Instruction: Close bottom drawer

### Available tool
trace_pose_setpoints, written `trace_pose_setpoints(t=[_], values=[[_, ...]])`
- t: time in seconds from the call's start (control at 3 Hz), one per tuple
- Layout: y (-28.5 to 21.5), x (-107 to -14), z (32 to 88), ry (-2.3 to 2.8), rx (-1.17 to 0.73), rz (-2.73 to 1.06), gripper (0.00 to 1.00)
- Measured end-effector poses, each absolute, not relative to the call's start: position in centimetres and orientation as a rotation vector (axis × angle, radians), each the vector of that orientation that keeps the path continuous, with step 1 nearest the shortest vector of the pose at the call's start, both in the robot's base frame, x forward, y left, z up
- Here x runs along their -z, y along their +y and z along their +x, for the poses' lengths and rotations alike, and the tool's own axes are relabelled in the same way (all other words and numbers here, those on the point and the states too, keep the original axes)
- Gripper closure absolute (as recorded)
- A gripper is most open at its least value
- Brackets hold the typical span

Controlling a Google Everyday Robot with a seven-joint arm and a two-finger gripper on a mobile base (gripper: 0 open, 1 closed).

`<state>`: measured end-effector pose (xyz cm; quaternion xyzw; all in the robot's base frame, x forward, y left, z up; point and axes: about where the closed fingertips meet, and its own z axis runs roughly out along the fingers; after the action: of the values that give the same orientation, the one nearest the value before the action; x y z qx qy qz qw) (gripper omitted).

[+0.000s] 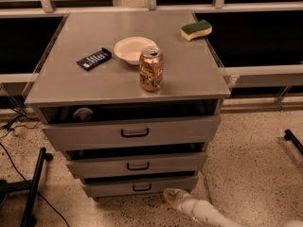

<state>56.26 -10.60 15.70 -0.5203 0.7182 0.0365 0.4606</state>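
The grey metal cabinet (128, 84) has three drawers, each pulled out a little. The bottom drawer (113, 187) is the lowest, a shallow grey box with a small black bar handle (141, 187). A dark gap shows above its front. The middle drawer (104, 166) and the widest top drawer (94, 134) sit above it. My gripper (171, 196) is low near the floor, by the lower edge of the bottom drawer's front, left of its right corner, on a white arm that comes in from the bottom right. It holds nothing that I can see.
On the cabinet top are a drink can (151, 68), a white bowl (134, 48), a dark packet (94, 58) and a green-and-yellow sponge (196, 30). A black stand leg (33, 188) and cables lie on the floor at left. Another black leg (293, 141) is at right.
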Motion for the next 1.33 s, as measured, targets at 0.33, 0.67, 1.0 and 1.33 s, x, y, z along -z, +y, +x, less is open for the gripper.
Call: trace_pose_setpoints(t=[0.33,0.67,1.0,1.33], values=[[-10.7,-17.6,53.0,1.924,-0.232,-1.306,1.00],[-13.8,-17.5,48.5,2.030,-0.269,-1.359,0.84],[-13.8,-17.5,48.4,2.030,-0.269,-1.361,0.61],[-13.8,-17.5,48.4,2.030,-0.269,-1.361,0.38]])
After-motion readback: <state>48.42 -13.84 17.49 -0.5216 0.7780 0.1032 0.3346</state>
